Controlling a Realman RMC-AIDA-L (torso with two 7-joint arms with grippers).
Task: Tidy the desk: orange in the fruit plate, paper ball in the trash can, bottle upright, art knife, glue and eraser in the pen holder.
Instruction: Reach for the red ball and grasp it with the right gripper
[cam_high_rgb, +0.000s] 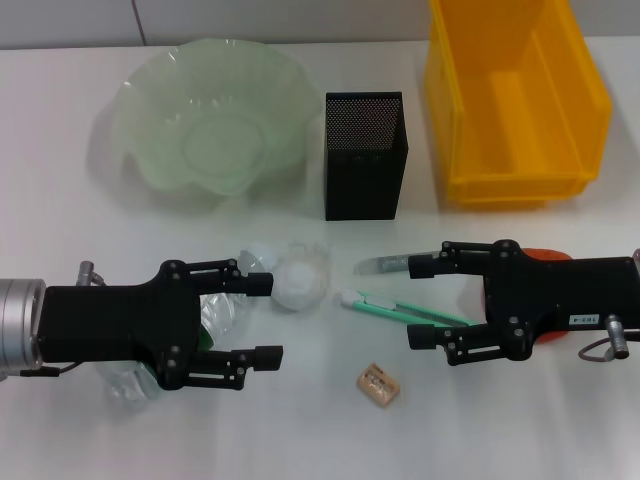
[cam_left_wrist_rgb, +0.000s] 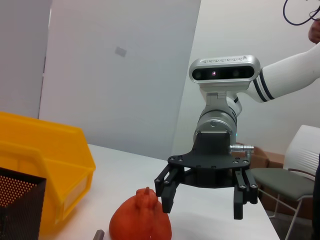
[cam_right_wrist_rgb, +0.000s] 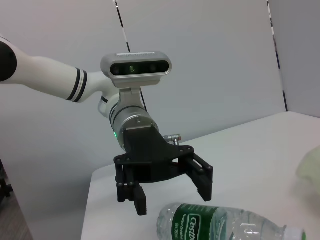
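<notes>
One orange (cam_left_wrist_rgb: 140, 220); one bottle (cam_right_wrist_rgb: 220, 226); perhaps one eraser (cam_high_rgb: 378, 385)

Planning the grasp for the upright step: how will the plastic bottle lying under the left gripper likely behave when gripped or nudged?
The bottle looks clear and thin-walled, so it probably dents under a firm squeeze. Lying on its side on the table, its round body may roll if nudged. It seems mostly empty, hence likely light. The left gripper hangs open over it.

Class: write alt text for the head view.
Two open black grippers hover over a white desk, the left gripper above a lying bottle, the right gripper above an orange. Behind: green fruit plate, mesh pen holder.
</notes>
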